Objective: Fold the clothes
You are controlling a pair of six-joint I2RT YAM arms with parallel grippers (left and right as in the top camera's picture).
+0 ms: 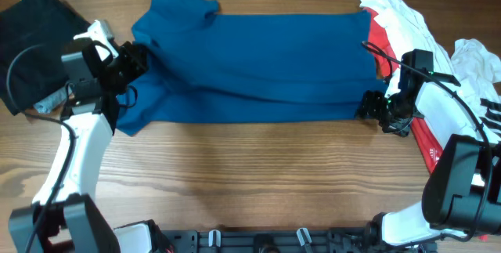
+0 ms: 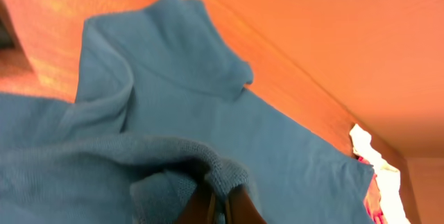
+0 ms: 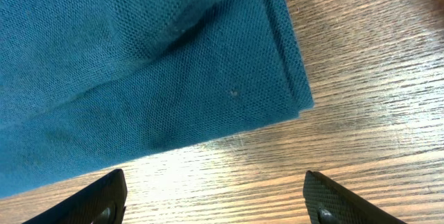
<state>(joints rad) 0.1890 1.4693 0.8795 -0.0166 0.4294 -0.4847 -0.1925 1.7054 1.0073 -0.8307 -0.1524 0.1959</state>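
The deep-blue polo shirt (image 1: 250, 65) lies folded lengthwise across the far middle of the table, collar end at the left. My left gripper (image 1: 135, 59) is shut on a fold of the blue polo shirt (image 2: 208, 113) near its left end; cloth bunches over the fingers (image 2: 223, 207). My right gripper (image 1: 369, 106) is open and empty just off the shirt's near right corner (image 3: 277, 78), its fingers (image 3: 215, 200) wide apart over bare wood. A red T-shirt (image 1: 381, 45) and white T-shirts (image 1: 403, 22) lie heaped at the right.
A black garment (image 1: 35, 30) lies at the far left corner. More white cloth (image 1: 477, 61) sits at the right edge. Bare wooden table (image 1: 258, 167) spreads in front of the shirt. A dark rail runs along the near edge (image 1: 258, 241).
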